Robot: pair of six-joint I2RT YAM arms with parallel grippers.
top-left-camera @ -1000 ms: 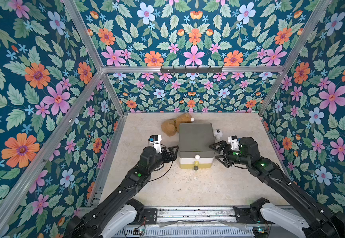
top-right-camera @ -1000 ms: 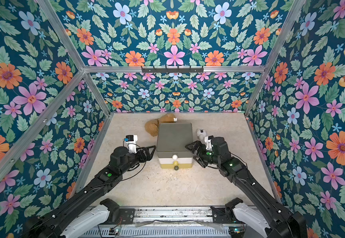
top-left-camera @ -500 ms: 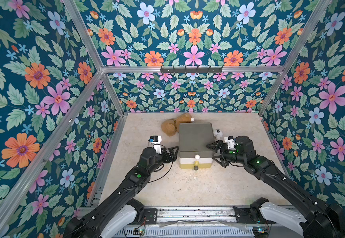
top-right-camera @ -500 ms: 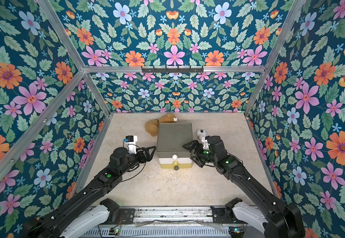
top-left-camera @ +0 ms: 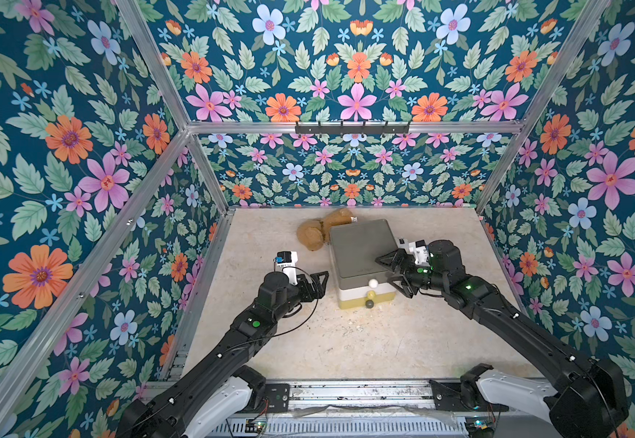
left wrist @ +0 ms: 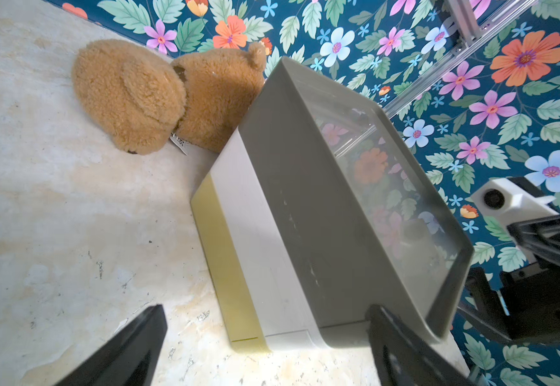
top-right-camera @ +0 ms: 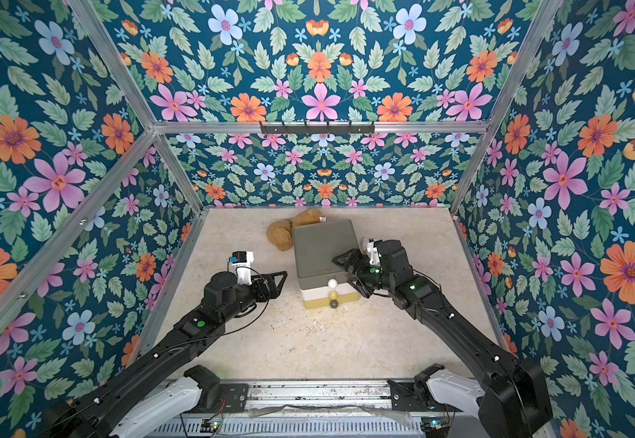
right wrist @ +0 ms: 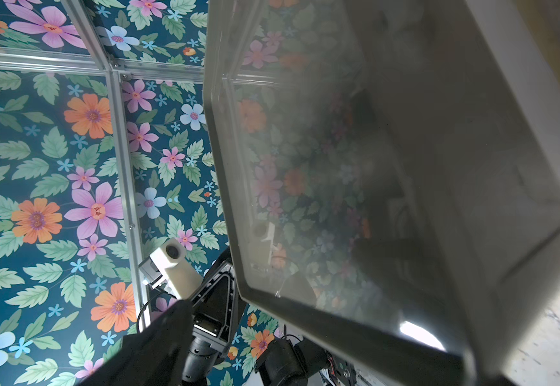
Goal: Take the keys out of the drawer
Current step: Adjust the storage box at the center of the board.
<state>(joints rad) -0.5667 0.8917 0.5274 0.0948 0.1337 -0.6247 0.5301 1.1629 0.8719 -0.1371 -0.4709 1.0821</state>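
Note:
A small drawer cabinet point(top-left-camera: 359, 248) point(top-right-camera: 323, 246) with a grey top stands at the middle back of the floor. Its front carries a white knob point(top-left-camera: 373, 283), a yellow knob point(top-left-camera: 371, 293) and a grey knob point(top-left-camera: 369, 303), and the drawers look shut. The keys are hidden. My left gripper point(top-left-camera: 321, 286) point(left wrist: 265, 314) is open, just off the cabinet's left front corner. My right gripper point(top-left-camera: 386, 271) point(top-right-camera: 342, 270) is open at the cabinet's right front corner, one finger over the grey top. In the right wrist view only one dark finger point(right wrist: 158, 344) shows beside the top's edge point(right wrist: 338, 320).
A brown teddy bear point(top-left-camera: 319, 231) point(left wrist: 158, 97) lies against the cabinet's back left corner. A black hook rail point(top-left-camera: 351, 128) hangs on the back wall. Flowered walls close in the beige floor point(top-left-camera: 346, 341) on three sides.
My right gripper has moved left, from beside the cabinet to over its right front corner. The left arm has stayed still.

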